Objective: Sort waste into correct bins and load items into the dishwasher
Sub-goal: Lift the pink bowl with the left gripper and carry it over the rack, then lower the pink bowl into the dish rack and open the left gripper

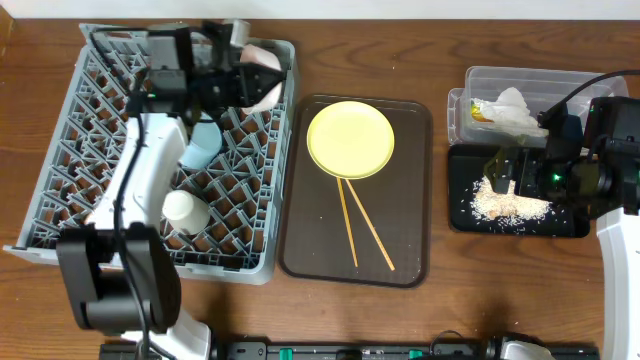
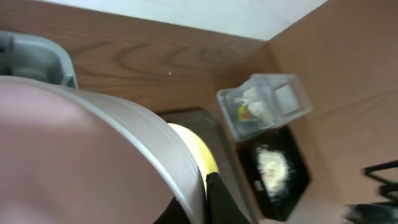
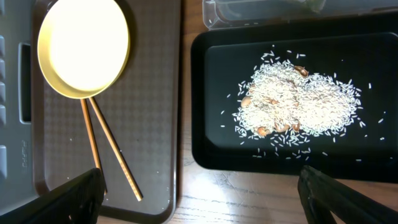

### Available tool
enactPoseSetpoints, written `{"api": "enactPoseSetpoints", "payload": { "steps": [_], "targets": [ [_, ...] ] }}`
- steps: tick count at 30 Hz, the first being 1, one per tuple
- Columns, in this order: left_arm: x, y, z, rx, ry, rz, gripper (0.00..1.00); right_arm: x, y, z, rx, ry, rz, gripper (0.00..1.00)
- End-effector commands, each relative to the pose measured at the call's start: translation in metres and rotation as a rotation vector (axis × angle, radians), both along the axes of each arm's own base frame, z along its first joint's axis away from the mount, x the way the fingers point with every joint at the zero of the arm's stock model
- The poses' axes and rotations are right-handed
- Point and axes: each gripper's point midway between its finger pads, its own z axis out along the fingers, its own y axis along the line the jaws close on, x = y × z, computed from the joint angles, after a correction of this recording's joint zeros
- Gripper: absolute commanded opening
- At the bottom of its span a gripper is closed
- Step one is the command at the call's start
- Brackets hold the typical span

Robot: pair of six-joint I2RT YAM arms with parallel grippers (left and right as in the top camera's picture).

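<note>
Left claw [image 1: 243,84]: shut on the rim of the white bowl [image 1: 268,90], which is held tilted over the dish rack's [image 1: 90,150] far right corner. Right claw [image 3: 202,190]: wide open, empty, above the black tray [image 3: 217,74] of rice [image 3: 298,102].

Step judged: racking the bowl. Next: lower it between the pegs, then release.

Yellow plate [image 1: 350,138] and chopsticks [image 1: 370,225] lie on the brown serving tray [image 1: 405,200].

Worktop [image 1: 450,300]: dark wood. Pale wall [image 2: 186,9] beyond.

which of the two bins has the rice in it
The shallow black tray, with the rice heaped in its middle; the clear tub beside it holds a crumpled white napkin and a small wrapper instead.
</note>
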Motion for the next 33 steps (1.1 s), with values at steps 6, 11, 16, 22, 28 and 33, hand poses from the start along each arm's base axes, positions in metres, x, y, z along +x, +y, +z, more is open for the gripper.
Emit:
{"api": "enactPoseSetpoints", "payload": {
  "steps": [6,11,16,22,28,33],
  "targets": [
    [0.007,0.024,-0.023,-0.246,0.212,-0.005,0.06,0.000,-0.003,0.006,-0.003,-0.013,-0.014,0.97],
    [0.014,0.044,-0.041,-0.281,0.296,0.060,0.06,0.000,-0.003,0.006,-0.002,-0.011,-0.014,0.96],
    [0.018,0.063,-0.054,-0.303,0.347,0.112,0.06,0.000,-0.003,0.006,-0.002,-0.011,-0.014,0.96],
    [0.016,0.084,-0.055,-0.324,0.368,0.153,0.06,-0.001,-0.003,0.006,-0.001,-0.007,-0.014,0.96],
    [0.012,0.067,-0.040,-0.371,0.340,0.063,0.06,-0.002,-0.003,0.005,-0.001,-0.006,-0.014,0.96],
    [0.013,0.054,-0.029,-0.426,0.380,0.031,0.06,-0.002,-0.003,0.005,-0.001,-0.002,-0.014,0.96]
  ]
}}
